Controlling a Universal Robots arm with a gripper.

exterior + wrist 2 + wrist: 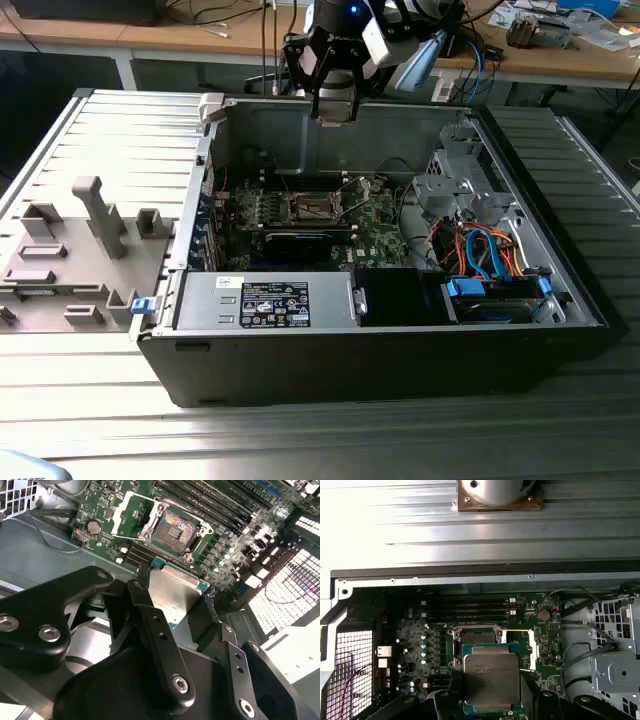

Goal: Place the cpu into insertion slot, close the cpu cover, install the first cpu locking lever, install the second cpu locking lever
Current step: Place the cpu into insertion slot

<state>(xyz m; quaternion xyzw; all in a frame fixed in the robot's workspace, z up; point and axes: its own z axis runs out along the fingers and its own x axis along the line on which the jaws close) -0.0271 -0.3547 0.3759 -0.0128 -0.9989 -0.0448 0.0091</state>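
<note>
My tool (335,105) hangs over the far wall of the open computer case (400,370), well above the green motherboard (385,225). In both wrist views the tool (175,590) (492,700) is pinching the cpu (175,600) (491,677): its two black fingers (145,605) press on opposite edges of the chip, which sits right between the tips.

The insertion slot (176,527) (479,636) lies on the board beyond the tool's tips and apart from the chip. Its dark centre is bare, and in the first wrist view the held cpu hides part of it. The cpu cover (121,512) (534,650) is swung open just beside the slot.

There is faint print on the cpu's metal top in the first wrist view, too small for me to read. In the exterior view a white label with black print (275,300) sits on the power supply, nearer the camera than the tool.

The cpu's silvery top faces the wrist cameras. It is close to square, so I see no clear long axis. In the first wrist view its edges run roughly in line with the slot's rim. The case rests on the ribbed grey bench (300,440).
</note>
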